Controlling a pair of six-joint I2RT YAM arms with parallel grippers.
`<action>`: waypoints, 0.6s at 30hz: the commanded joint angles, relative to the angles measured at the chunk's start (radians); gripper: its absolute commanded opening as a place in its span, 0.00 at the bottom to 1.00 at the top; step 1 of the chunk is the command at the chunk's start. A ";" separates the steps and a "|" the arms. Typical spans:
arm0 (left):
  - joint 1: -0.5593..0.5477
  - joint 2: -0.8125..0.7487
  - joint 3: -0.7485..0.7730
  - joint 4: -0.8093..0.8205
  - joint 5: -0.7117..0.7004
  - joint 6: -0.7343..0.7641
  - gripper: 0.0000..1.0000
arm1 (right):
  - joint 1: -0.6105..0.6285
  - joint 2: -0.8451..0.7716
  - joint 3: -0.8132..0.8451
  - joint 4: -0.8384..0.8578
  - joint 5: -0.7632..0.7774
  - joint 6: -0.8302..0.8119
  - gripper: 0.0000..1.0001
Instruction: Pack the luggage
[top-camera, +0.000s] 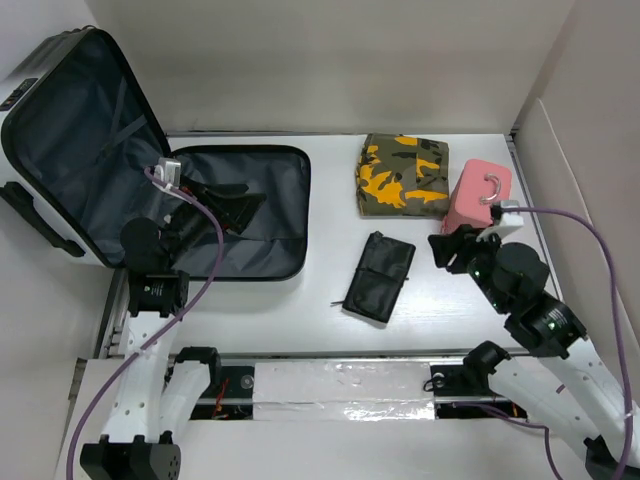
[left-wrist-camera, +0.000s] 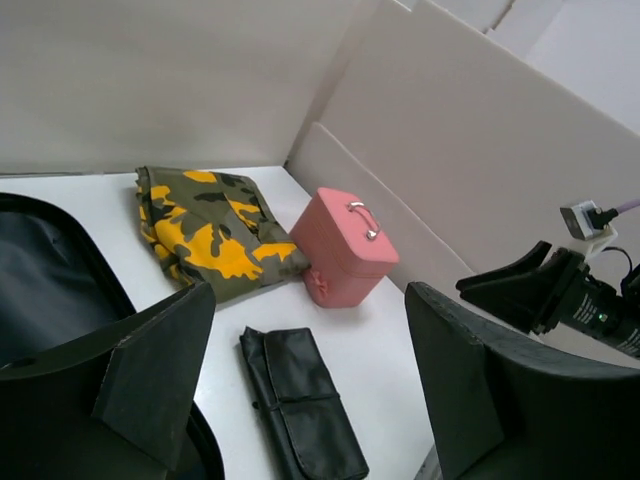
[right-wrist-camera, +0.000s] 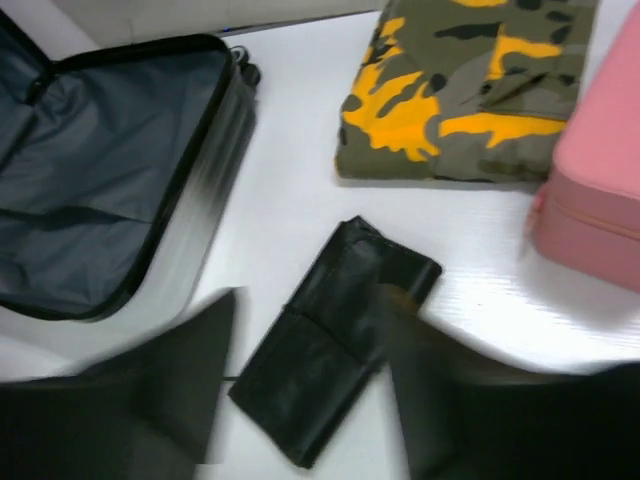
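The luggage (top-camera: 272, 180) lies open at the left of the table, its dark-lined lid (top-camera: 80, 130) leaning back and its base flat. My left gripper (top-camera: 232, 203) hovers over the base lining, open and empty; in the left wrist view its gripper (left-wrist-camera: 310, 390) frames the flat black pouch (left-wrist-camera: 300, 410). My right gripper (top-camera: 448, 250) stands open just in front of the small pink case (top-camera: 478, 195). In the right wrist view the gripper (right-wrist-camera: 310, 400) is blurred and sits above the pouch (right-wrist-camera: 335, 345), holding nothing. The luggage base (right-wrist-camera: 110, 220) shows at the upper left of that view.
A folded camouflage garment (top-camera: 403, 175) lies at the back centre, touching the pink case (left-wrist-camera: 343, 250). The black pouch (top-camera: 379, 277) lies mid-table between the arms. White walls (top-camera: 560, 140) enclose the table on the right and at the back.
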 joint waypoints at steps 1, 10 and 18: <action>0.000 -0.011 -0.028 0.091 0.064 -0.003 0.76 | 0.008 -0.028 -0.030 -0.084 0.090 0.092 0.45; -0.010 -0.061 -0.008 -0.054 0.035 0.062 0.00 | -0.012 0.130 -0.120 -0.143 0.167 0.231 0.14; -0.057 -0.083 0.010 -0.254 -0.124 0.188 0.08 | -0.199 0.236 -0.247 0.127 -0.059 0.231 0.69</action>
